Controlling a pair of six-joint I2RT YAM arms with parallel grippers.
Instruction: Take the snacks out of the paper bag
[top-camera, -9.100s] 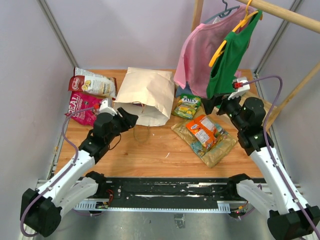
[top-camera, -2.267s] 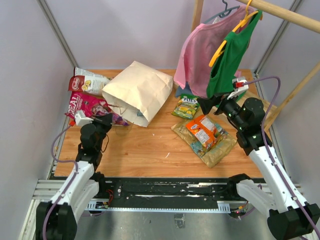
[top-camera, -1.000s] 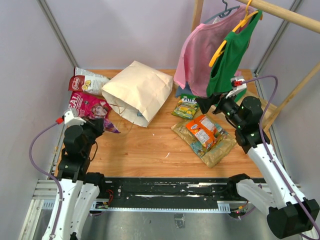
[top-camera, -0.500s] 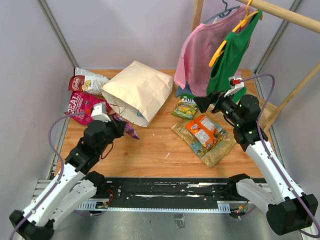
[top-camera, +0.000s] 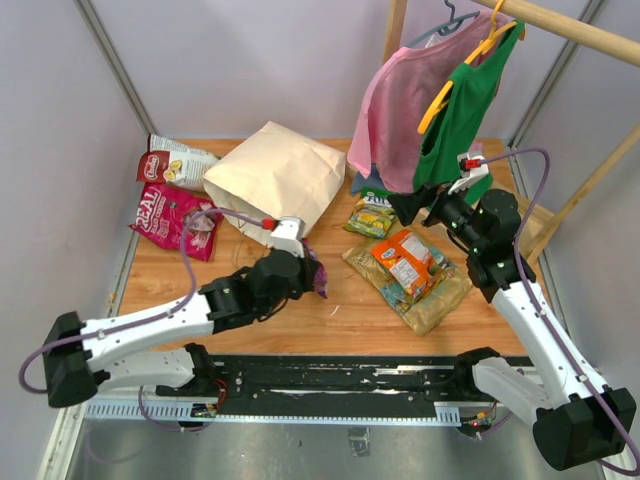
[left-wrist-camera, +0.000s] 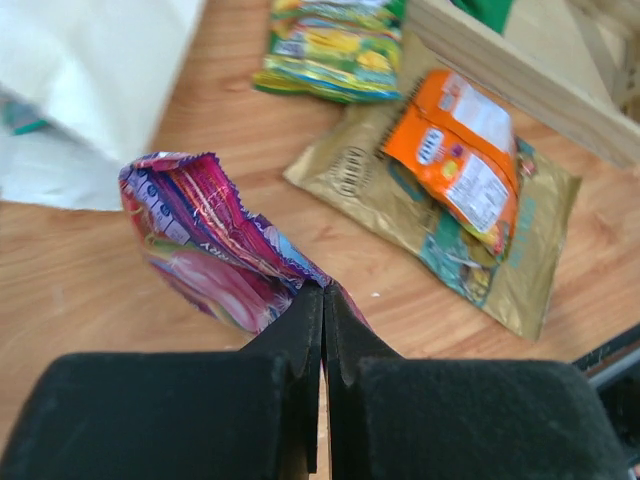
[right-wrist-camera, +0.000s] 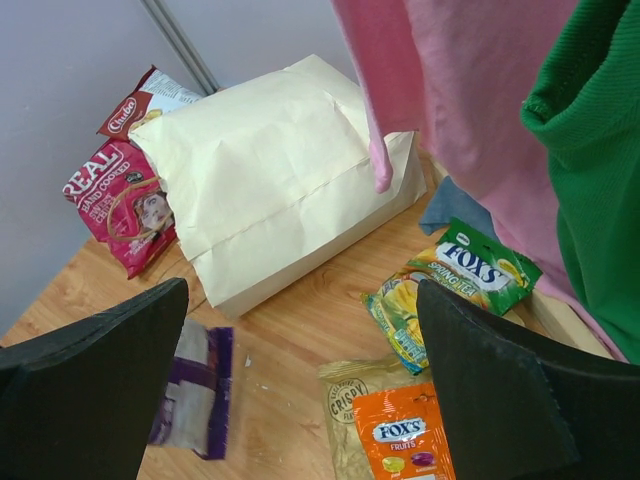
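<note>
The paper bag (top-camera: 280, 185) lies on its side at the back of the table, mouth toward the front left. My left gripper (top-camera: 306, 270) is shut on a purple snack packet (top-camera: 317, 276), pinching its corner above the table's middle; the left wrist view shows the crinkled packet (left-wrist-camera: 215, 250) hanging from the closed tips (left-wrist-camera: 323, 290). Lying out on the table are a red-white packet (top-camera: 180, 165), a magenta packet (top-camera: 170, 215), a green packet (top-camera: 375, 212), an orange packet (top-camera: 405, 262) and a tan packet (top-camera: 440, 295). My right gripper (top-camera: 412, 205) hovers open over the green packet, holding nothing (right-wrist-camera: 300, 330).
A pink shirt (top-camera: 400, 100) and a green shirt (top-camera: 460, 110) hang from a wooden rail at the back right, above the right arm. A blue cloth (right-wrist-camera: 450, 205) lies under them. Grey walls close in both sides.
My left arm has swung from the left side to the table's middle, carrying the purple packet rightward. The right arm has hardly moved.
</note>
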